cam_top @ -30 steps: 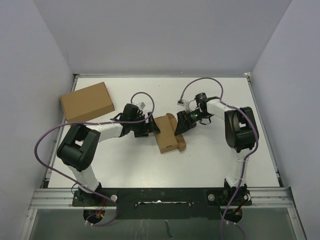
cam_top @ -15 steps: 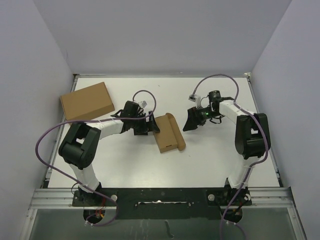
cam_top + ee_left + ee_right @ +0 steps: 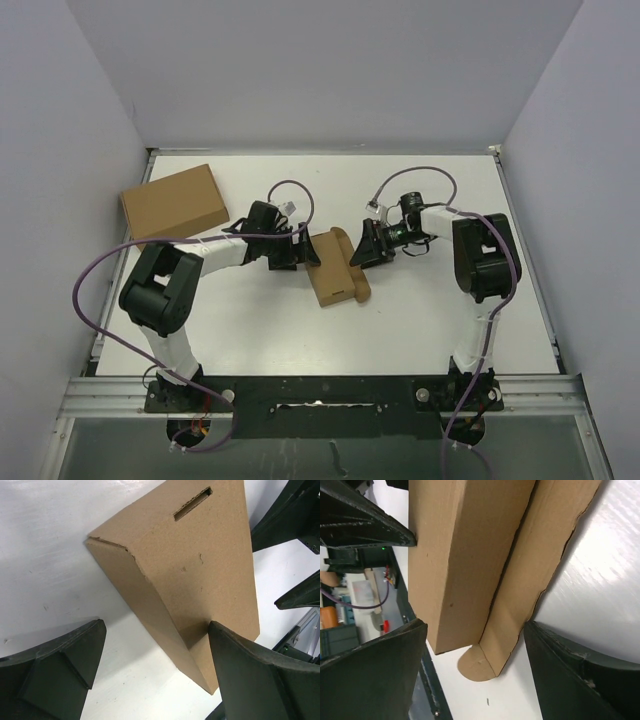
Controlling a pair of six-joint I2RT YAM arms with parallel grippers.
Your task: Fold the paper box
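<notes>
1. On the overhead feed, the left end effector (image 3: 300,252) is released. It sits low on the bench (image 3: 420,310) at the left side of the paper box (image 3: 333,268), gripping nothing.
2. On my left wrist feed its two dark fingers (image 3: 55,675) are spread wide, with a corner of the box between them. The finger on the right of that view overlaps the edge of the box's top face. I cannot tell whether it is actually touching the cardboard.
3. The right end effector (image 3: 362,248) is also released and sits just beside the box's right side, facing the left one across it.
4. The right wrist feed shows its fingers (image 3: 585,680) far apart, with the box's long side wall between them.
5. The box lies near the middle of the bench between the two arms, its body folded into a flat rectangular shape.
6. A narrow slot (image 3: 192,504) is cut in the box near the front edge.
7. A loose side flap (image 3: 540,555) runs along the box's right side and ends in a rounded tab (image 3: 475,665).
8. A larger plain cardboard box (image 3: 175,203) sits at the bench's far left, well apart from the work.
</notes>
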